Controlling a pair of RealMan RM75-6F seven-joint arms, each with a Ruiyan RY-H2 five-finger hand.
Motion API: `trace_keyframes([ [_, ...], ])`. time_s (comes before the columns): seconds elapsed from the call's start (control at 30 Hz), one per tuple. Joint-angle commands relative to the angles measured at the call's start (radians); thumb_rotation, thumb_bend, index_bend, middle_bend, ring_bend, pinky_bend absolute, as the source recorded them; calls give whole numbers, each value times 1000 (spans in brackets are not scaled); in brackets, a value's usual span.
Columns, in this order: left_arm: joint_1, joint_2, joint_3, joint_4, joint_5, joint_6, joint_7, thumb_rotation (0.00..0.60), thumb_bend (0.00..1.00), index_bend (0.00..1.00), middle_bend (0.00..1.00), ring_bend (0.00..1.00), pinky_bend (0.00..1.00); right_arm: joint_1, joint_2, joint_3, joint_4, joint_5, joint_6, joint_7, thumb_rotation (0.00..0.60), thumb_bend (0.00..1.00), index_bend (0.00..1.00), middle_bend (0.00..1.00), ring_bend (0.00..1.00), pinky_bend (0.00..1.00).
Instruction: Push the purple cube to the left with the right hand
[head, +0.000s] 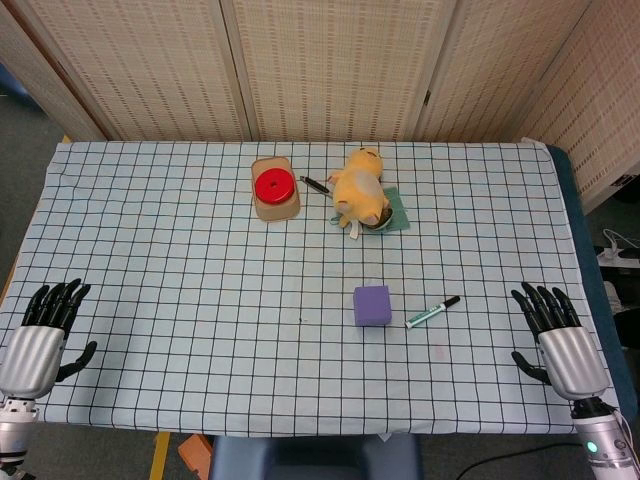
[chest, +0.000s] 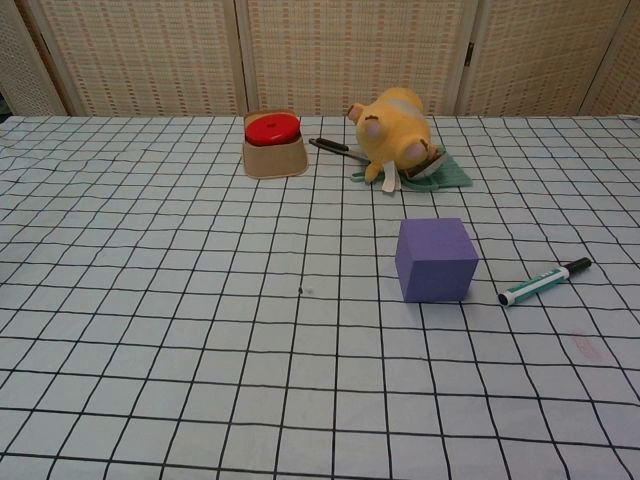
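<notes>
The purple cube (head: 372, 305) (chest: 435, 260) sits on the checked tablecloth, right of the table's middle. My right hand (head: 558, 338) hovers near the front right corner, fingers spread and holding nothing, well to the right of the cube. At the front left edge hovers my left hand (head: 45, 332), also with fingers apart and nothing in it. Neither hand shows in the chest view.
A green-and-white marker (head: 432, 312) (chest: 543, 282) lies just right of the cube, between it and my right hand. Further back are a tan box with a red disc (head: 275, 187) (chest: 273, 143), a black pen (head: 314, 184) and a yellow plush toy (head: 359, 187) (chest: 397, 134) on a green cloth.
</notes>
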Motion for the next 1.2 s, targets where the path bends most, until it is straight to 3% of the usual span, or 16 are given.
trace_keyframes([
  [0.03, 0, -1, 1, -5, -2, -1, 3, 600, 337, 0, 0, 0, 26, 1, -7, -1, 7, -3, 0, -4, 600, 121, 0, 0, 0, 0],
  [0.27, -20, 4, -3, -21, -5, -35, -7, 600, 336, 0, 0, 0, 26, 18, -53, -6, 46, -49, 5, -7, 600, 121, 0, 0, 0, 0],
  [0.4, -31, 4, -5, -15, -9, -52, -19, 600, 337, 0, 0, 0, 26, 70, -79, 4, 36, -58, -66, -73, 600, 121, 6, 1, 0, 0],
  [0.57, -42, 6, -9, -14, -31, -79, -23, 600, 336, 0, 0, 0, 26, 166, -142, 37, 31, -22, -217, -194, 600, 122, 203, 151, 0, 0],
  [0.7, -43, 6, -11, -16, -40, -83, -25, 600, 337, 0, 0, 0, 26, 237, -213, 65, 65, 34, -331, -261, 600, 125, 285, 212, 0, 0],
  [1.2, -41, 9, -17, -7, -80, -96, -39, 600, 340, 0, 0, 0, 19, 322, -380, 78, 267, 114, -420, -279, 600, 195, 438, 322, 46, 13],
])
